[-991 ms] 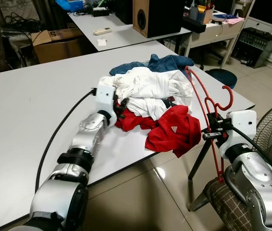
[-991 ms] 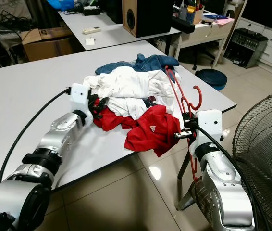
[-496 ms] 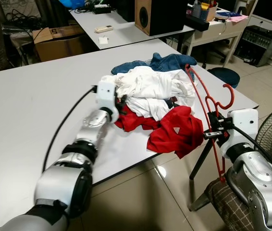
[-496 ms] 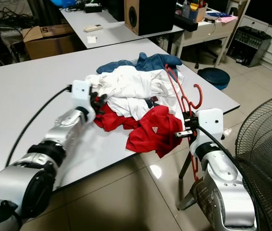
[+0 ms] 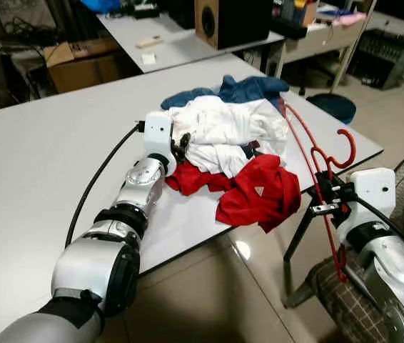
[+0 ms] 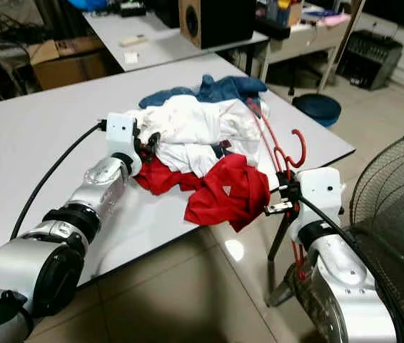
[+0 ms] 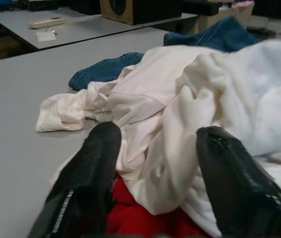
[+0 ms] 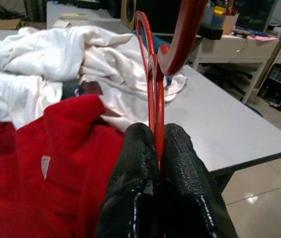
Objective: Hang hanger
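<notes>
- Right hand (image 5: 328, 198): we see it off the near right edge of the bench (image 5: 38, 164), its two black fingers (image 8: 135, 163) pressed tight together on the red hanger (image 5: 316, 153), pinching the thin red bar between them.
- Red hanger: held roughly upright and tilted. Its hook curves up just above the hand, one long arm reaches up and away over the bench edge toward the clothes pile, and the other end points down past the hand toward the floor.
- Left hand (image 5: 180, 146): stretched across the bench to the near side of the clothes pile. In the left wrist view its fingers (image 7: 91, 168) stand wide apart, one on either side of a fold of the white garment (image 5: 220, 128), and we see nothing clamped between them.
- Clothes pile: the white garment lies on top in the middle; a red shirt (image 5: 259, 193) lies beneath and in front of it, draping over the near bench edge just beside the hanger; a blue denim item (image 5: 248, 89) lies at the far side of the pile.
- Surroundings: a fan (image 6: 391, 200) with a wire grille stands on the floor to the right of the right arm; a black speaker (image 5: 234, 21) sits on a second bench behind; a cardboard box (image 5: 81, 61) lies at the far left.
</notes>
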